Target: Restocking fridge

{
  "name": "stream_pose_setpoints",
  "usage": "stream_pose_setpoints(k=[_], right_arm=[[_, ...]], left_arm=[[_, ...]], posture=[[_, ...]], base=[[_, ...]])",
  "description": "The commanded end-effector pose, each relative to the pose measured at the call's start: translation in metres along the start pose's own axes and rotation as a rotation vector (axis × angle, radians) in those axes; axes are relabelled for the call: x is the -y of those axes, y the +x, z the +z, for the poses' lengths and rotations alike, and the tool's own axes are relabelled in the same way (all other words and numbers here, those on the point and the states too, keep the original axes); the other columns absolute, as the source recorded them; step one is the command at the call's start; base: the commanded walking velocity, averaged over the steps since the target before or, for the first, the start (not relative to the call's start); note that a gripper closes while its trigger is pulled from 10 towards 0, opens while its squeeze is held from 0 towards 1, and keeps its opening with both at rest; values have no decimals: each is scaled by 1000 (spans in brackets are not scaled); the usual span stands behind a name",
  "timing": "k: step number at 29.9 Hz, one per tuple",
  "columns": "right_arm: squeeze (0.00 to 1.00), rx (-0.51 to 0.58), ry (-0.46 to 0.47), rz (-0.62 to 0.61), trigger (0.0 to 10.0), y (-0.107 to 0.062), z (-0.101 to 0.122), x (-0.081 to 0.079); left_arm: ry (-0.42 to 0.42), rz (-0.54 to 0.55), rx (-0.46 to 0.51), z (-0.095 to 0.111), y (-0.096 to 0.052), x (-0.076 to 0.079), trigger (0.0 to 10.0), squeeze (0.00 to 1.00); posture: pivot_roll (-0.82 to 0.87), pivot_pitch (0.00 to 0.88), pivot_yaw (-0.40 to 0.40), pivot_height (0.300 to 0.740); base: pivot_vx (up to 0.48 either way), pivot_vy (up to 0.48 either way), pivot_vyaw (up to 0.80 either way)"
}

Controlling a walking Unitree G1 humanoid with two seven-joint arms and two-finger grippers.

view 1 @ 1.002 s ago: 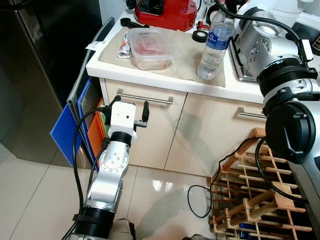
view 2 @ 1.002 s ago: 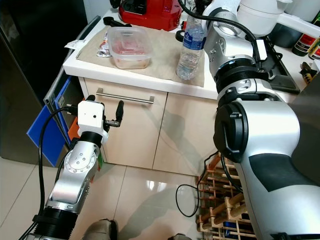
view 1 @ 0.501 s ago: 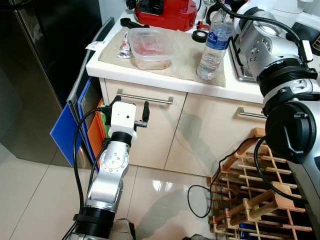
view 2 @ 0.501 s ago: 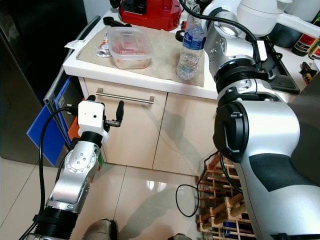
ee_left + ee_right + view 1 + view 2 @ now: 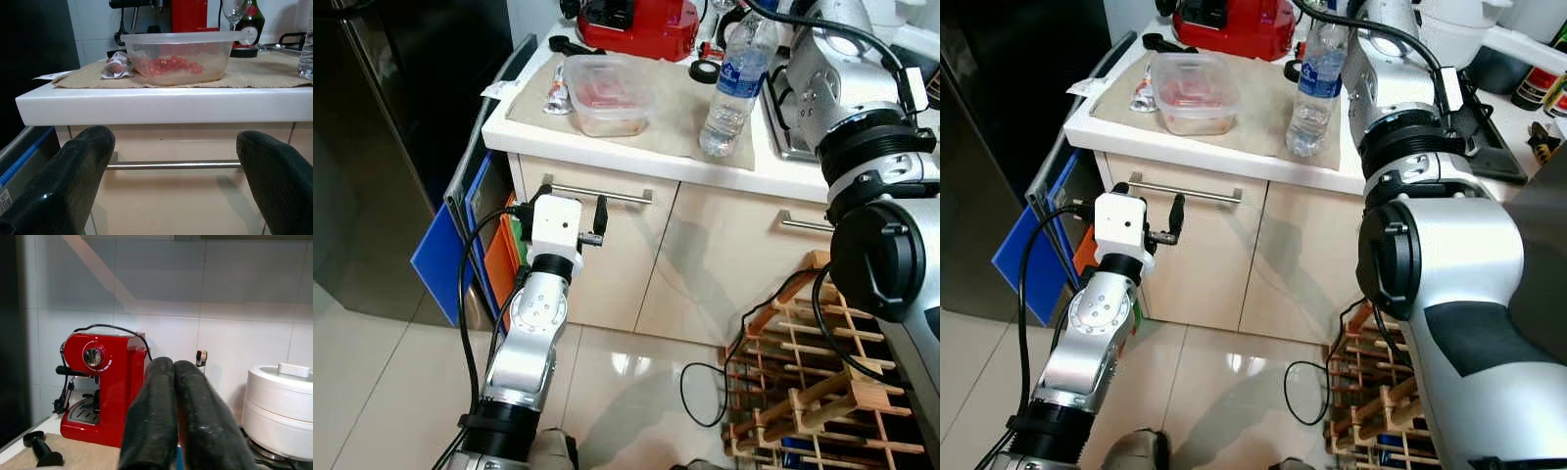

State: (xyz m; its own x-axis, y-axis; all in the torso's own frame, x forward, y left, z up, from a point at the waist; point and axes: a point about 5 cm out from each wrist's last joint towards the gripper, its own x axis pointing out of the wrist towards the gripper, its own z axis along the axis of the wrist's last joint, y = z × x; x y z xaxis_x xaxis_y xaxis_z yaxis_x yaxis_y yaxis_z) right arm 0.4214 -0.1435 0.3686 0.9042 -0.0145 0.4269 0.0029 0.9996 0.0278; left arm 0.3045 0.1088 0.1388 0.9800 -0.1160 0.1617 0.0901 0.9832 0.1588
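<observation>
Plastic container x1, water bottle x1, on counter.

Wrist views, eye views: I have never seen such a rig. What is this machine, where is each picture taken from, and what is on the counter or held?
This is a humanoid robot with two silver arms. The two eye views come from its head, looking down. Each wrist view looks along one arm's black fingers. On the counter a beige cloth carries a lidded plastic container and a water bottle, with a red coffee machine behind. The left gripper is open and empty, facing the drawer handle. The right gripper is shut, up above the bottle; whether it pinches the cap I cannot tell.
</observation>
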Motion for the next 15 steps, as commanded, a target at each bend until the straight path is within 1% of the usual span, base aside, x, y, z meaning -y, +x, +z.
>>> stream_pose_setpoints(k=[1, 2, 3, 4, 6, 9, 11, 15], right_arm=[[0, 6, 6, -10, 10000, 3, 8, 1], [1000, -36, 32, -14, 10000, 1, 0, 1], [1000, -72, 53, -18, 10000, -1, -9, 2], [1000, -72, 53, -18, 10000, -1, -9, 2], [1000, -104, 72, -24, 10000, -3, -17, 4], [1000, -106, 72, -27, 10000, -4, -19, 4], [1000, -106, 64, -32, 10000, -4, -20, 5], [1000, -90, 49, -45, 10000, -3, -17, 7]], left_arm=[[0, -4, -15, -2, 0, 3, 10000, 0], [1, -5, -16, -2, 0, 3, 10000, 0], [3, -6, -17, -2, 0, 4, 10000, 0], [3, -6, -17, -2, 0, 4, 10000, 0], [6, -12, -19, -3, 0, 4, 10000, 0], [7, -15, -20, -3, 0, 5, 10000, 0], [10, -65, -33, -7, -3, 11, 10000, 0], [5, -91, -31, -7, -4, 14, 10000, 0]], posture=[[146, 62, -89, 732], [146, 63, -90, 732], [149, 63, -90, 732], [149, 63, -90, 732], [151, 64, -91, 732], [151, 64, -91, 732], [150, 65, -92, 732], [148, 66, -93, 732]], base=[[0, 0, 0], [0, 0, 0], [0, 0, 0], [0, 0, 0], [0, 0, 0], [0, 0, 0], [0, 0, 0], [0, 0, 0]])
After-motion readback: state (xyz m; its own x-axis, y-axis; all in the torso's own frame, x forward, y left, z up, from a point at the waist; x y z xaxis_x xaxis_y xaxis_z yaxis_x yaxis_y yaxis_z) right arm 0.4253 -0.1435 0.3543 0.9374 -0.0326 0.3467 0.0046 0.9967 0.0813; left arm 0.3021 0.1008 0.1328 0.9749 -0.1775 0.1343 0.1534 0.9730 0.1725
